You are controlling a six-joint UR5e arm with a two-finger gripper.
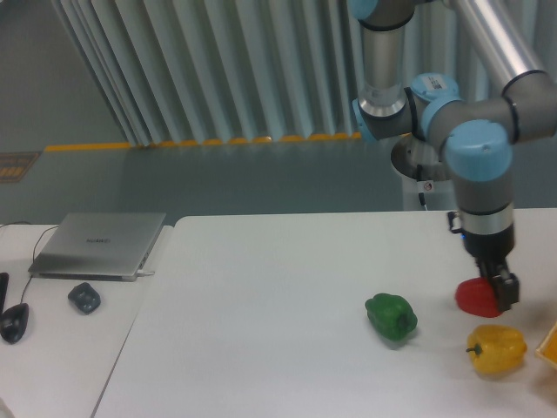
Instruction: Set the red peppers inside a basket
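Note:
A glossy red pepper (pixel 474 298) shows against the white table (pixel 287 313) at the right. My gripper (pixel 499 292) points down at its right side, and its dark fingers (pixel 506 293) overlap the pepper. I cannot tell whether the fingers are closed on it or whether it is lifted. A small orange-yellow corner of the basket (pixel 549 344) shows at the right edge, to the lower right of the pepper.
A yellow pepper (pixel 497 348) lies just below the red one, beside the basket corner. A green pepper (pixel 392 316) lies to the left. A closed laptop (pixel 100 244), a small dark object (pixel 84 298) and a mouse (pixel 13 322) are on the side table at the left.

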